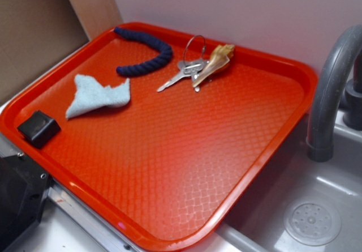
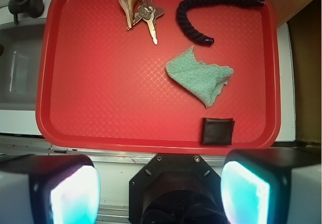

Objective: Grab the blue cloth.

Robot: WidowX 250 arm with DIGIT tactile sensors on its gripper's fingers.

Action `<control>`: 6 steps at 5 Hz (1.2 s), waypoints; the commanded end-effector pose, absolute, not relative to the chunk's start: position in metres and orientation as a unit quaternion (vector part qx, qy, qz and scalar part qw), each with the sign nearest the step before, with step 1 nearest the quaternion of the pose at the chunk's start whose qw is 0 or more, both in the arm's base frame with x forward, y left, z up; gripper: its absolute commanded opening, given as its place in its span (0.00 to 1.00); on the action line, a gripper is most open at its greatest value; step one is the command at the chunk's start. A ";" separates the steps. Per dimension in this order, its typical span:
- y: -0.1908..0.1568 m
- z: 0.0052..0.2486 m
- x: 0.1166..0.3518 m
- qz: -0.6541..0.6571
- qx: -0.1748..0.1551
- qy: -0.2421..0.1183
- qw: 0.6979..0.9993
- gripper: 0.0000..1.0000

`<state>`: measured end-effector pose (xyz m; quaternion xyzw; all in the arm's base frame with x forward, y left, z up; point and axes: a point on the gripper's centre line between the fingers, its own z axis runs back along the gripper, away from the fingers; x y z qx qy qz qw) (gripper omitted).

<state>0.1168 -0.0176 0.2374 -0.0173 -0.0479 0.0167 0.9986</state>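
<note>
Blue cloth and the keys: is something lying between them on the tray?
Nothing; between the blue cloth and the keys, only bare red tray shows, clearest in the wrist view.

Tray [image 1: 271,150] sits on the counter [image 1: 73,229], sink basin [image 1: 317,206] and faucet [image 1: 331,93] to its right in the exterior view. On the tray: cloth [image 1: 96,96] near the left rim, small block [image 1: 38,128] just in front of it by the edge, rope [image 1: 148,54] behind the cloth along the far rim, keys [image 1: 189,71] to the rope's right, apart from it. Tray's middle and right hold nothing.
</note>
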 end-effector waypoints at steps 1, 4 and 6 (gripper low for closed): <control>-0.018 0.237 0.117 0.017 -0.017 -0.048 0.999 1.00; 0.044 0.114 0.172 -0.214 0.064 -0.062 0.973 1.00; 0.036 0.047 0.192 -0.207 0.157 -0.035 0.965 1.00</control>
